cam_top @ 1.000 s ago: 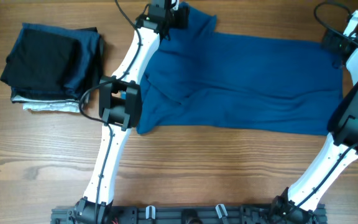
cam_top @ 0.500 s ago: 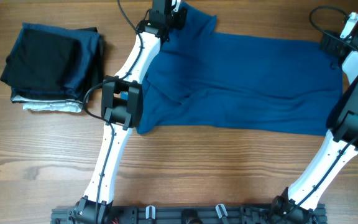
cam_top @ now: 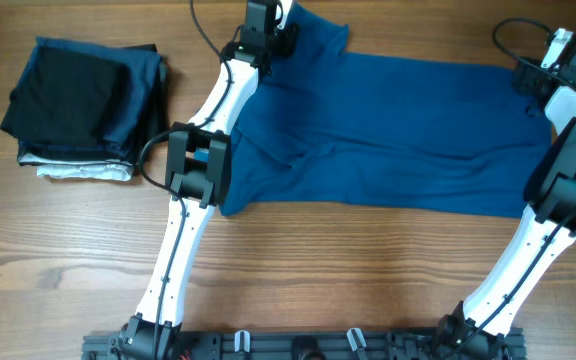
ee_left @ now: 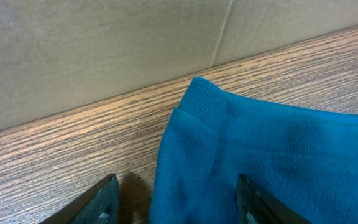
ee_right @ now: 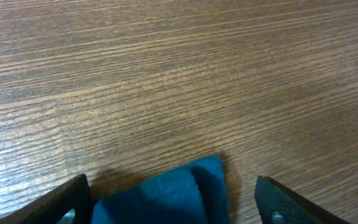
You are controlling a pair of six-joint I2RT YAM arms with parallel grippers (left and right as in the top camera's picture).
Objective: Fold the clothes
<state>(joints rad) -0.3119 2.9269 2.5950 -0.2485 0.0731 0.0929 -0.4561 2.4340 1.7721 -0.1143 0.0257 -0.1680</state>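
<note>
The medium-blue T-shirt [cam_top: 398, 130] lies spread across the far half of the wooden table, folded over itself with wrinkles near its left end. My left gripper [cam_top: 268, 18] is at the shirt's far left corner. In the left wrist view its jaws [ee_left: 176, 199] are open, with the shirt's ribbed corner [ee_left: 229, 143] between them. My right gripper [cam_top: 556, 55] is at the shirt's far right corner. In the right wrist view its jaws [ee_right: 173, 202] are open around a small blue corner [ee_right: 179, 193].
A stack of folded black, dark navy and white-grey garments [cam_top: 83, 105] sits at the left of the table. A pale wall [ee_left: 104, 43] runs just behind the table's far edge. Bare wood [cam_top: 348, 270] lies in front of the shirt.
Both grippers have come down a little toward the table at the shirt's two far corners. The shirt itself has hardly moved.
</note>
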